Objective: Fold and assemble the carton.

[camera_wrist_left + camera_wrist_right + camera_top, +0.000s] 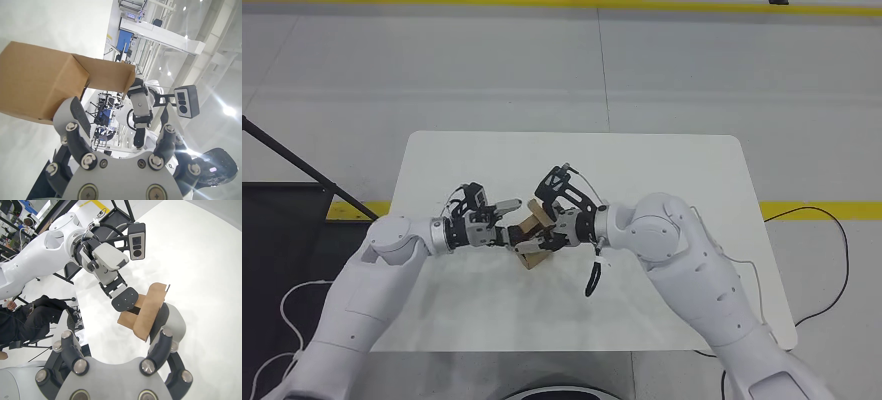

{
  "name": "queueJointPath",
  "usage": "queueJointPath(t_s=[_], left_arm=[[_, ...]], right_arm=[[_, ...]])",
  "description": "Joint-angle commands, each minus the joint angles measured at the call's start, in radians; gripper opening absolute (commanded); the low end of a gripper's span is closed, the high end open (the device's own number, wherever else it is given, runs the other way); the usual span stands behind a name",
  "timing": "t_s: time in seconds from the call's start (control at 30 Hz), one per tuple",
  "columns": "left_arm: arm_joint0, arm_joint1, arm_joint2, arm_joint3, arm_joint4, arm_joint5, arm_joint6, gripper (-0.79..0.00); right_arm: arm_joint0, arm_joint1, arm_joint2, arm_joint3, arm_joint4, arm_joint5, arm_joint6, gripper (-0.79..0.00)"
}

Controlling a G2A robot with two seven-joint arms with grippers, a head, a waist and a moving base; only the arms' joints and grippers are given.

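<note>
On my feed the white desk (682, 180) carries the brown carton (533, 243) just toward 9 o'clock of its middle. The left jaws at the carton's 9 o'clock and the right jaws at its 3 o'clock both stand wide apart, each touching the cardboard on one side only.

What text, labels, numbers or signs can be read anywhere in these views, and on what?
No text is legible.
The carton: plain brown, no print shows.
The wrist camera housing: no readable marking.
The screens in the room behind: too blurred to read.
</note>
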Motion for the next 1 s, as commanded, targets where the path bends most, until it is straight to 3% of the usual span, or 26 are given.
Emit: queueJointPath(t_s=[0.0, 0.97], left_arm=[[-0.005, -0.002, 0.008, 0.006, 0.0, 0.002, 0.002, 0.0], [-0.023, -0.012, 0.035, 0.023, 0.025, 0.001, 0.045, 0.0]], right_arm=[[0.002, 0.0, -0.002, 0.001, 0.004, 0.0, 0.001, 0.0], [0.012, 0.01, -0.018, 0.001, 0.049, -0.046, 0.011, 0.0]])
